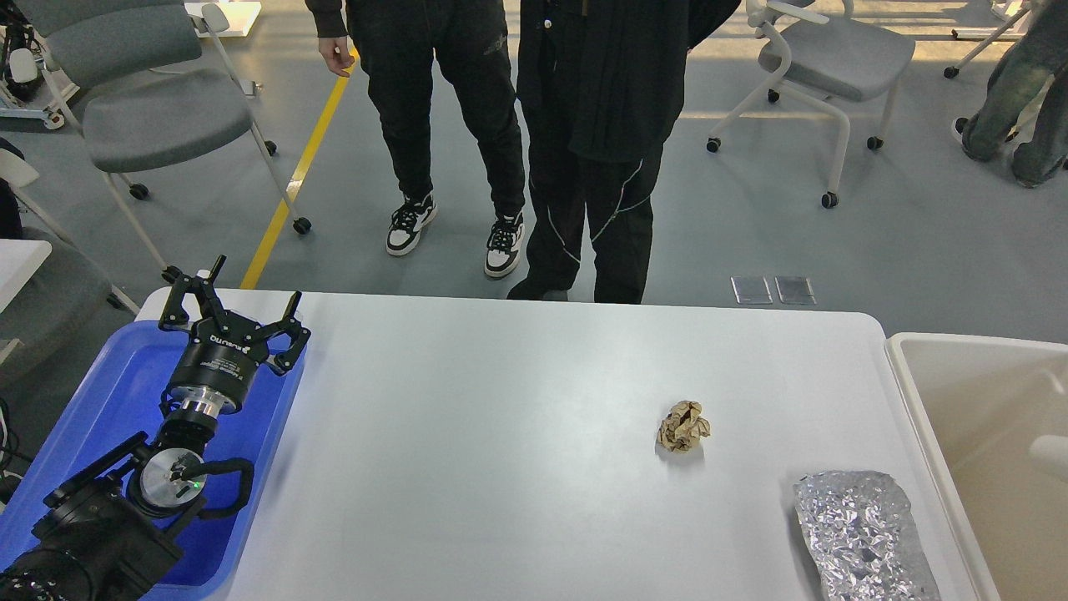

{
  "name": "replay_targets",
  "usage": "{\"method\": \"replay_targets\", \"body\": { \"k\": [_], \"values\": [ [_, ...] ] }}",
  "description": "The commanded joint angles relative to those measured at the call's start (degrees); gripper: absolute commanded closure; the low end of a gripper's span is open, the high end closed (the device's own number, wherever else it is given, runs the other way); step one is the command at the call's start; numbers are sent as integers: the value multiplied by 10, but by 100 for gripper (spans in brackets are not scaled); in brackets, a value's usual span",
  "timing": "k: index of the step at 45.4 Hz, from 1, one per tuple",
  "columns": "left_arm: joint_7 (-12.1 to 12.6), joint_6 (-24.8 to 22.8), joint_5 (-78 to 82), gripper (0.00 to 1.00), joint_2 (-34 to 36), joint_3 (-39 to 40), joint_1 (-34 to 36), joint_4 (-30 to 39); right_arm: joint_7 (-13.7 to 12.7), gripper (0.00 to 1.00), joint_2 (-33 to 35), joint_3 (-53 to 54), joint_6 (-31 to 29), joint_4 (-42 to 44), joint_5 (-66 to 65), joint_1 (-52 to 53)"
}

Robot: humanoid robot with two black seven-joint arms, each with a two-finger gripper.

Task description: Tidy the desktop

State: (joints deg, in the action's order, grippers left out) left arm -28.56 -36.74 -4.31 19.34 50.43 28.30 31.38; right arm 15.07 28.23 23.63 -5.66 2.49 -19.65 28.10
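The white desktop (501,434) fills the middle of the head view. A crumpled brown paper ball (683,426) lies on it right of centre. A crinkled sheet of silver foil (863,534) lies flat near the front right corner. My left gripper (242,300) is open and empty. It hangs over the far right part of the blue tray (108,392) at the table's left end, far from the paper ball and the foil. My right gripper is out of view.
A cream-beige bin (909,392) stands against the table's right edge, with a pale rounded shape (1053,455) inside at the frame edge. Two people in black (584,125) stand just beyond the far edge. Grey chairs (158,117) stand behind on the left and right.
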Motion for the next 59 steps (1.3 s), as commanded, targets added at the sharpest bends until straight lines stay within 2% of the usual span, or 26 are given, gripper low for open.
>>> {"method": "replay_targets", "body": {
  "k": [1,2,3,4,8,9,13,18,24,42,45,53,59],
  "values": [
    [0,0,0,0,0,-1,0,0,0,100,-3,-1,14,1,16,-7],
    [0,0,0,0,0,-1,0,0,0,98,-3,0,16,1,16,-7],
    [0,0,0,0,0,-1,0,0,0,83,-3,1,21,2,16,-7],
    [0,0,1,0,0,-1,0,0,0,57,-3,3,32,2,16,-7],
    [0,0,1,0,0,0,0,0,0,20,-4,0,57,1,16,-10],
    [0,0,0,0,0,-1,0,0,0,15,-4,0,60,1,16,-12],
    [0,0,0,0,0,0,0,0,1,8,-5,5,69,1,17,-13],
    [0,0,0,0,0,0,0,0,1,2,-5,6,82,1,17,-13],
    [0,0,1,0,0,-1,0,0,1,2,-4,11,83,1,23,-12],
    [0,-1,1,0,0,-1,0,0,4,0,2,15,68,-13,167,12],
    [0,0,1,0,0,-1,0,0,5,0,20,47,47,-51,173,9],
    [0,0,1,0,0,-1,0,0,2,0,66,248,28,-204,165,-29],
    [0,-1,1,0,0,0,0,0,5,0,96,314,-5,-332,156,-81]
  ]
}}
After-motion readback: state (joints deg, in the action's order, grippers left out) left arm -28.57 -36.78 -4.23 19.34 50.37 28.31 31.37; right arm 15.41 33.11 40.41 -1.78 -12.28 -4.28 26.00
